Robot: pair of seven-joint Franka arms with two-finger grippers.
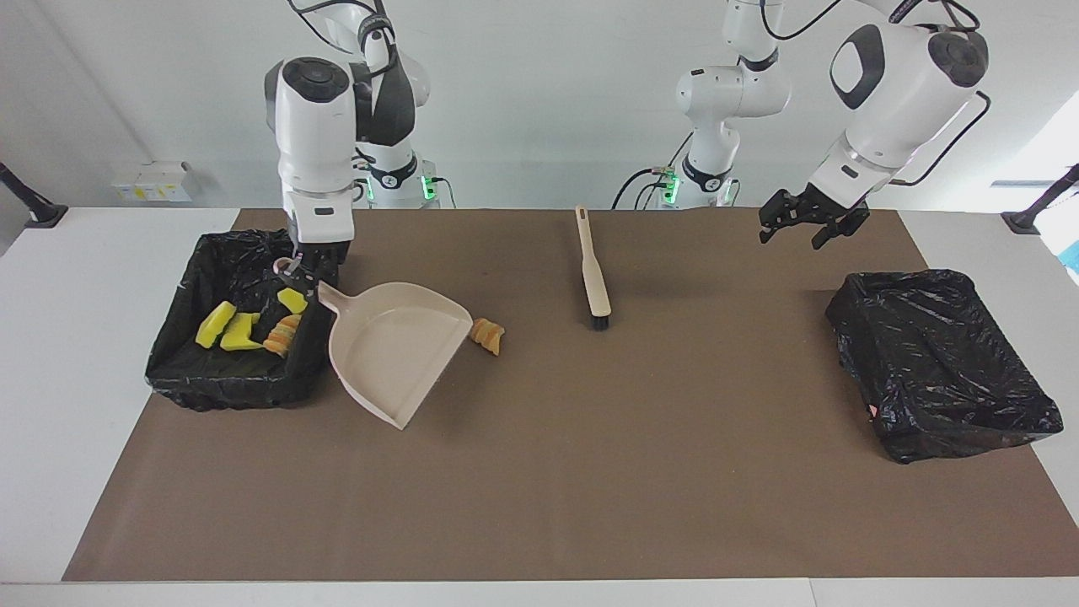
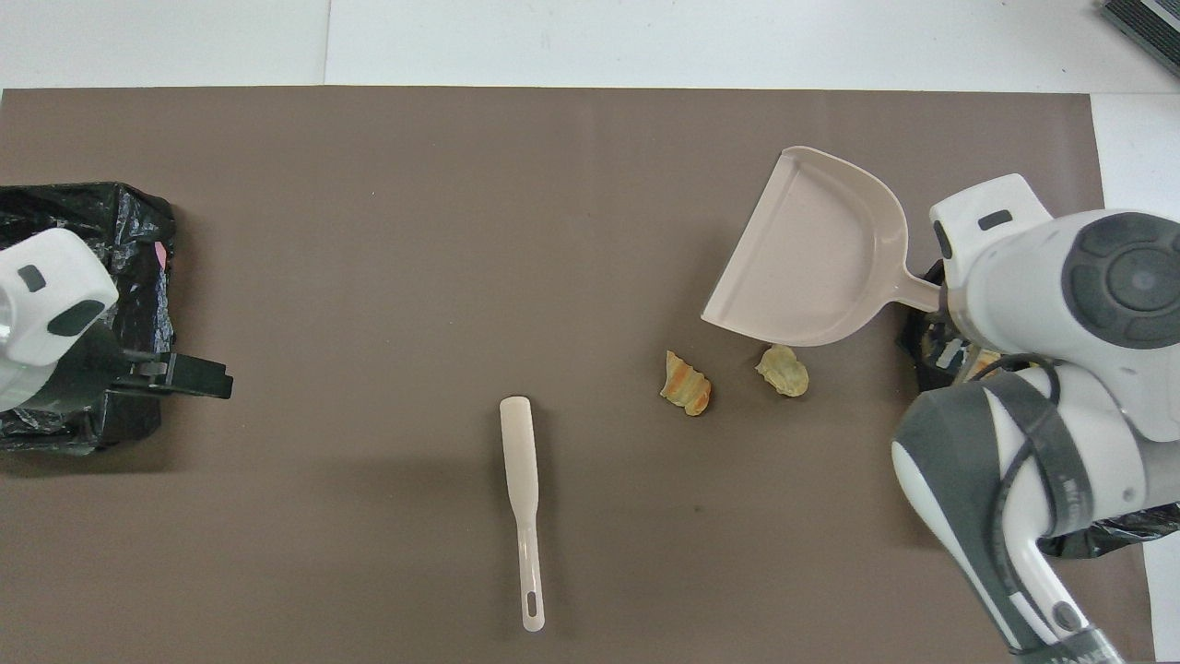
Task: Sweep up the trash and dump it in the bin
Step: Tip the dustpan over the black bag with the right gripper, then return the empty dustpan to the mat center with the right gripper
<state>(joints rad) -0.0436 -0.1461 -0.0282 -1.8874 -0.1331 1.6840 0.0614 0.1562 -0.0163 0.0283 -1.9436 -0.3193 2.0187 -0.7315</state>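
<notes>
Bins: two black-lined bins, one at the right arm's end of the desk, one at the left arm's end.
Trash in bin: four scraps, three yellow and one orange-striped.
Trash on desk: two lumps by the dustpan's mouth (one hidden in the facing view).
Dustpan: one; handle grasped by the right tool at the bin's edge.
Brush: one, mid-desk, open room all round.
Left tool: released, fingers spread, raised over the desk beside its bin.
</notes>
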